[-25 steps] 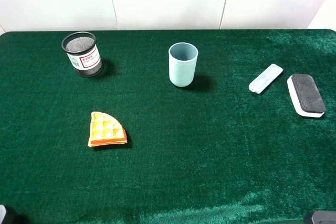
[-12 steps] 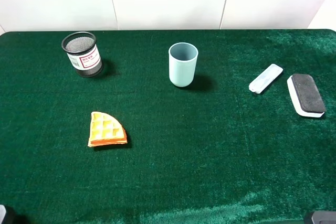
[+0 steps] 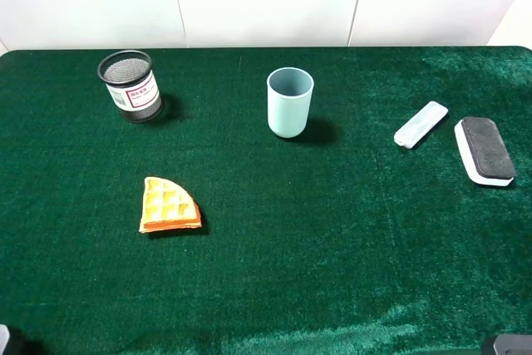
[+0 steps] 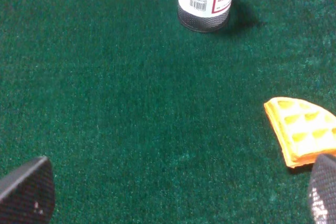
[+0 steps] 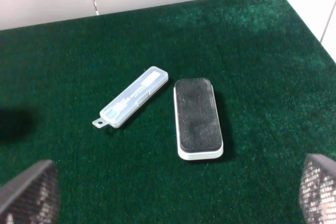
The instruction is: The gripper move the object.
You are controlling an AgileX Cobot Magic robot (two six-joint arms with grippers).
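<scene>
The eraser block (image 3: 485, 150), black felt on a white base, lies flat at the far right of the green table; it also shows in the right wrist view (image 5: 198, 117). The right gripper (image 5: 173, 203) is open, fingertips wide apart at the frame's lower corners, short of the eraser and not touching it. In the exterior high view only a sliver of that arm (image 3: 509, 345) shows at the bottom right corner. The left gripper (image 4: 173, 192) is open and empty over bare cloth.
A slim pale-blue case (image 3: 421, 124) lies just left of the eraser, also in the right wrist view (image 5: 132, 104). A pale-blue cup (image 3: 289, 102) stands mid-table. A black mesh pen holder (image 3: 130, 86) stands far left. An orange waffle wedge (image 3: 169, 205) lies front left.
</scene>
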